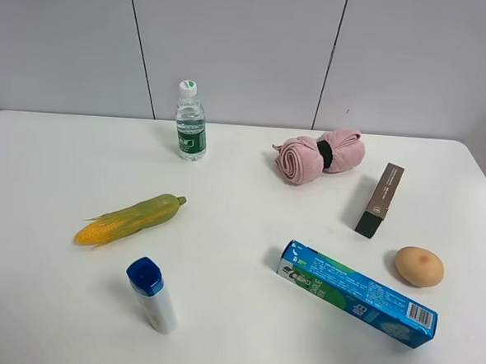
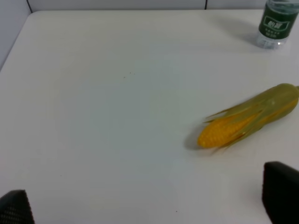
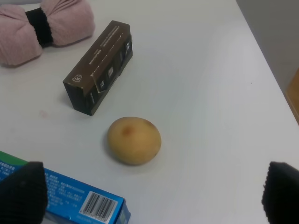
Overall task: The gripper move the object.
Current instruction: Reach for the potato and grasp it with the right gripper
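Brown box (image 3: 99, 67), blue box (image 3: 70, 198) near the oval object (image 3: 134, 140), not touching — its long axis along the counter (image 3: 210, 93) front edge, spot up — left gripper (image 2: 149, 200), right gripper (image 3: 152, 193) fingers (image 3: 22, 189) spread

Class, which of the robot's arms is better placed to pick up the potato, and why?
Probably the right: the potato lies directly ahead of the open right gripper, while the left gripper faces the corn cob.

- bright, even, diffuse light on the white tabletop (image 1: 233, 338).
- shadows soft and faint, close beside each thing.
- left wrist view slightly soft; corn cob (image 2: 247, 116) blurred.
- dark fingers (image 3: 21, 191) at frame edges out of focus.
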Motion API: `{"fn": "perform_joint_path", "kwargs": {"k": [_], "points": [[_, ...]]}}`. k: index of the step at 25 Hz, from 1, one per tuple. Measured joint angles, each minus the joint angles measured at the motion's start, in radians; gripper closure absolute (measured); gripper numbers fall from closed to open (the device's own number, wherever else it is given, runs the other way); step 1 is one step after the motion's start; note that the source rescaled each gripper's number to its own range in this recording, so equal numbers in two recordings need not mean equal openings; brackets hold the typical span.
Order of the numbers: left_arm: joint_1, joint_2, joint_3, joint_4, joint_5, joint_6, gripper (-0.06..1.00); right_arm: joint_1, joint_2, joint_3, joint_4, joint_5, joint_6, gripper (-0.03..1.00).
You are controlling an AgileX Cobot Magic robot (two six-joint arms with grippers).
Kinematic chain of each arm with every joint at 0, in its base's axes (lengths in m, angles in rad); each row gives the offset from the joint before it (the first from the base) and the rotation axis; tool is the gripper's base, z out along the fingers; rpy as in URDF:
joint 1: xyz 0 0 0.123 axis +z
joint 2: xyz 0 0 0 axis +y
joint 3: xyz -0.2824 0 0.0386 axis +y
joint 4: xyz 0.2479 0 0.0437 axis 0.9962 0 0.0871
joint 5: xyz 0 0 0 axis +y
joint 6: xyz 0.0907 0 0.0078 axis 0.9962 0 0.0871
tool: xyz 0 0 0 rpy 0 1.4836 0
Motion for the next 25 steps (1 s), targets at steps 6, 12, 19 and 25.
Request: {"fn": "perform_joint_path", "kwargs": {"k": [6, 12, 19, 25], "points": [[0.0, 0.0, 0.0, 0.0, 0.0, 0.0, -0.06, 0.0, 0.0, 0.0, -0.02, 0.0, -0.005, 0.06], [0.0, 0.0, 0.0, 0.0, 0.0, 0.0, -0.06, 0.0, 0.088, 0.0, -0.02, 0.0, -0.011, 0.06], [0.0, 0.0, 0.0, 0.0, 0.0, 0.0, -0.06, 0.0, 0.298, 0.0, -0.01, -0.001, -0.012, 0.06], [0.0, 0.0, 0.0, 0.0, 0.0, 0.0, -0.06, 0.0, 0.433, -0.057, -0.012, 0.001, -0.012, 0.06]]}}
